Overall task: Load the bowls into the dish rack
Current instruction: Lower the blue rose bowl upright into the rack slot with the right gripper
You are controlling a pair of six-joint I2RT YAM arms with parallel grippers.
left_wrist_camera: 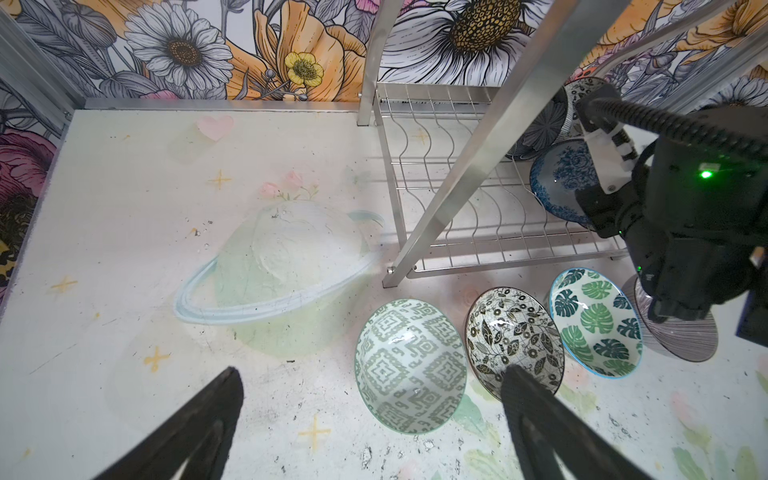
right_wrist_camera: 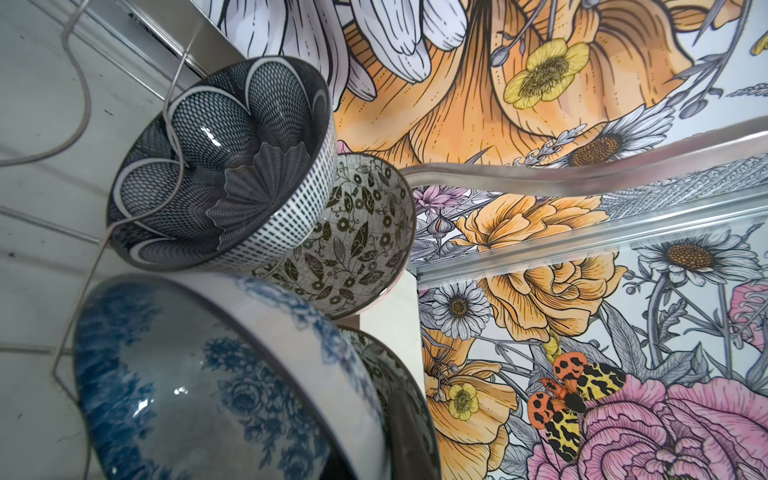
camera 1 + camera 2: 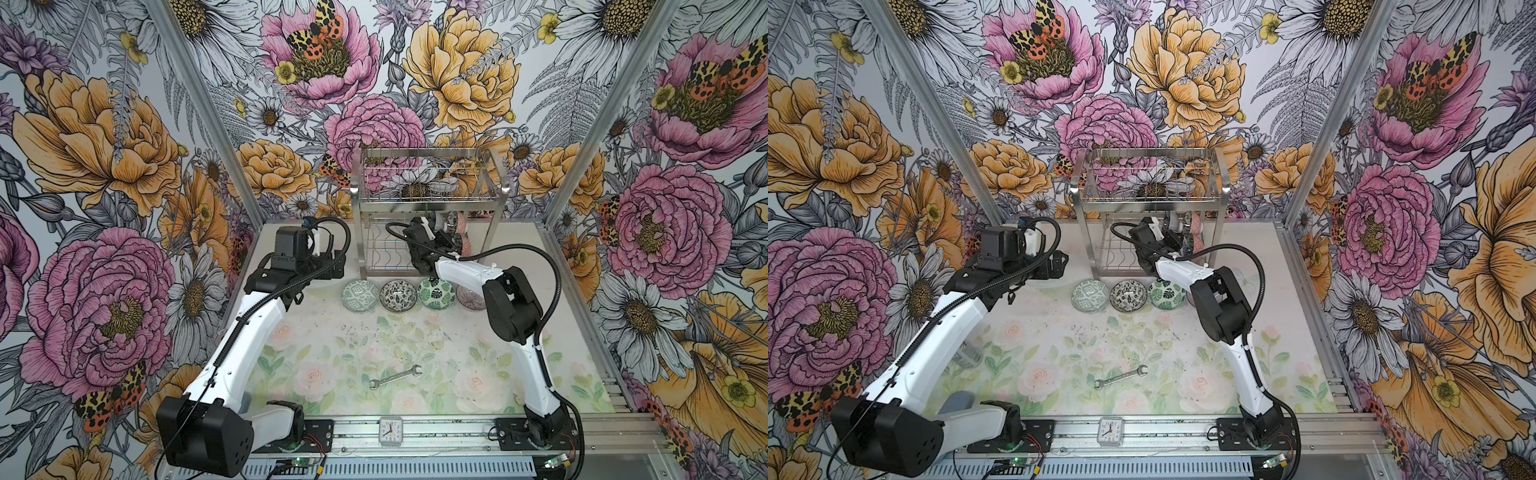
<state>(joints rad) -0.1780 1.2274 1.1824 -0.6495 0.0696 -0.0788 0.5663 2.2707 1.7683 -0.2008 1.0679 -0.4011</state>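
The steel dish rack (image 3: 430, 195) (image 3: 1150, 195) stands at the back. On its lower shelf lean a dark petal bowl (image 2: 224, 166), a black-and-white floral bowl (image 2: 357, 241) and a blue-white floral bowl (image 2: 199, 382) (image 1: 561, 183). My right gripper (image 2: 370, 440) (image 3: 452, 244) reaches into that shelf, shut on the blue-white bowl's wall. In front of the rack sit a grey-green patterned bowl (image 3: 360, 295) (image 1: 411, 365), a black-and-white floral bowl (image 3: 395, 295) (image 1: 513, 336), a green leaf bowl (image 3: 436, 294) (image 1: 596, 322) and a striped bowl (image 1: 681, 340), half hidden by the right arm. My left gripper (image 1: 374, 374) hovers open above the patterned bowl.
A wrench (image 3: 395, 376) lies mid-table and a small clock (image 3: 390, 431) sits on the front rail. The rack's flat metal leg (image 1: 457, 166) stands close to the row of bowls. Flowered walls close in the back and both sides.
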